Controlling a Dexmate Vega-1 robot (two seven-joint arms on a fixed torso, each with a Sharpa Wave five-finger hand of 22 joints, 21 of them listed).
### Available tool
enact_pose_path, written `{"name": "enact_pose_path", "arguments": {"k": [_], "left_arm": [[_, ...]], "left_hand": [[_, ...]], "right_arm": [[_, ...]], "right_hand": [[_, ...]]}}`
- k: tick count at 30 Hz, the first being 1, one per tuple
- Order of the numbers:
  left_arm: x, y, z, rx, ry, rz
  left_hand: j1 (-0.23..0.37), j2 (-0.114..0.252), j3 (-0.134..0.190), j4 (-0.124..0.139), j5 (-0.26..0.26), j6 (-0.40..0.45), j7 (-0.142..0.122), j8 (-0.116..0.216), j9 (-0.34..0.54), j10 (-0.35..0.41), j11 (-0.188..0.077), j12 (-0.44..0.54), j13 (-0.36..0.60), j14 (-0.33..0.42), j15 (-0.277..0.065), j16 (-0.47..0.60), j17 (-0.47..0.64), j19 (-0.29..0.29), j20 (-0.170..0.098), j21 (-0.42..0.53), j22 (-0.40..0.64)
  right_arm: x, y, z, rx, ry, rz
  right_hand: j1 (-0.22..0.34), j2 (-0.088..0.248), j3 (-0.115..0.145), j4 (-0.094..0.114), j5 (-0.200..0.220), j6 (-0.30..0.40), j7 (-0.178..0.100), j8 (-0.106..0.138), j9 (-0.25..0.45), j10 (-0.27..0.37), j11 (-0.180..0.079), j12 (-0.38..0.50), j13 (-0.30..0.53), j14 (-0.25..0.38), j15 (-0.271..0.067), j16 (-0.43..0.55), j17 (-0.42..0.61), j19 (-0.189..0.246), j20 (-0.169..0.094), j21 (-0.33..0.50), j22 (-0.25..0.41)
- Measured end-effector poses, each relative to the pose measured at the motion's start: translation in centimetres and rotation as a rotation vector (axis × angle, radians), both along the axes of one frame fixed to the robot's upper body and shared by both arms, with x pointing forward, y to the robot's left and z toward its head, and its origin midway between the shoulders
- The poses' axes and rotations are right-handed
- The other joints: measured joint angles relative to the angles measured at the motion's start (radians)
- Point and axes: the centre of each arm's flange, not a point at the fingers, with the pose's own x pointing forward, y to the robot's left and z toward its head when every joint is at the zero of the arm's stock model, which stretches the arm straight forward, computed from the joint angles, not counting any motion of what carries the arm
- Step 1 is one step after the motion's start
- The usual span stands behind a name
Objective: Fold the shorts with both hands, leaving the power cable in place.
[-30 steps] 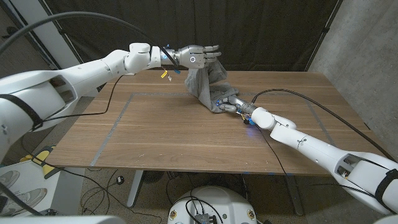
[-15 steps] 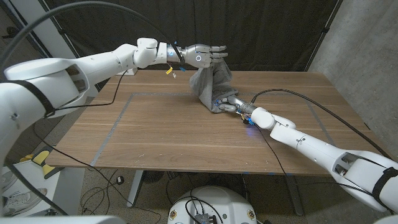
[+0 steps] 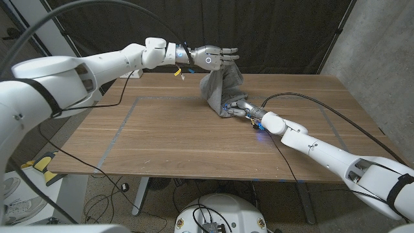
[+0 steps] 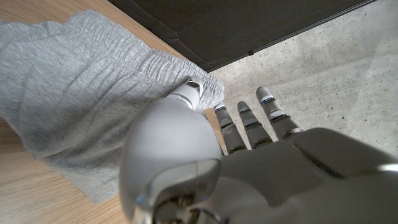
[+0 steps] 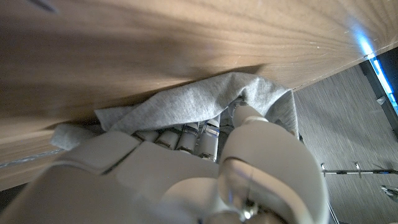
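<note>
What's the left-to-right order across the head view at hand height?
Left hand, raised above the table → grey shorts hanging from it down to the wooden table → right hand, low on the shorts' lower edge → black cable running off right.

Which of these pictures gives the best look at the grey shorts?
The head view: it shows the shorts whole, hanging from the left hand down to the right hand on the table. The left wrist view shows a waistband stretch, the right wrist view a crumpled corner.
</note>
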Motion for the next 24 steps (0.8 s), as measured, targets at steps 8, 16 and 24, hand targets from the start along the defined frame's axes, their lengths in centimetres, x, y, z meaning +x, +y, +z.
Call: {"name": "enact_pose_path", "arguments": {"k": [8, 16, 24], "left_arm": [[0.03, -0.08, 0.03, 0.003, 0.0, -0.001], [0.03, -0.11, 0.06, 0.005, -0.001, -0.002], [0.01, -0.16, 0.12, 0.005, -0.002, -0.003]], "left_hand": [[0.0, 0.0, 0.0, 0.0, 0.0, 0.0, 0.0, 0.0, 0.0, 0.0, 0.0, 0.0, 0.0, 0.0, 0.0, 0.0, 0.0, 0.0, 0.0, 0.0, 0.0], [0.0, 0.0, 0.0, 0.0, 0.0, 0.0, 0.0, -0.002, 0.0, 0.0, 0.0, 0.0, 0.0, 0.0, 0.0, 0.0, 0.0, 0.0, 0.0, 0.0, 0.0], [-0.016, -0.008, 0.007, -0.008, 0.0, -0.004, -0.004, -0.018, -0.014, 0.014, -0.014, 0.0, 0.0, 0.014, -0.004, 0.0, 0.0, 0.005, -0.005, 0.019, 0.0]], "right_arm": [[0.0, 0.02, 0.02, 0.001, 0.0, 0.001], [0.01, 0.03, 0.03, 0.001, 0.0, 0.001], [0.01, 0.03, 0.02, 0.001, 0.0, 0.001]], "right_hand": [[0.0, 0.0, 0.0, 0.0, 0.0, 0.0, 0.0, 0.0, 0.0, 0.002, -0.002, 0.0, 0.0, 0.0, 0.0, 0.0, 0.0, 0.0, 0.0, 0.0, 0.0], [0.0, 0.0, 0.0, 0.0, 0.0, 0.0, 0.0, 0.0, 0.0, 0.002, -0.002, -0.001, 0.0, 0.0, 0.0, 0.0, 0.0, 0.0, 0.0, 0.0, 0.0], [0.0, 0.0, -0.002, -0.01, 0.0, 0.0, 0.0, -0.001, 0.0, 0.002, -0.002, -0.005, 0.0, -0.002, 0.001, 0.0, 0.0, -0.001, -0.001, 0.0, 0.0]]}}
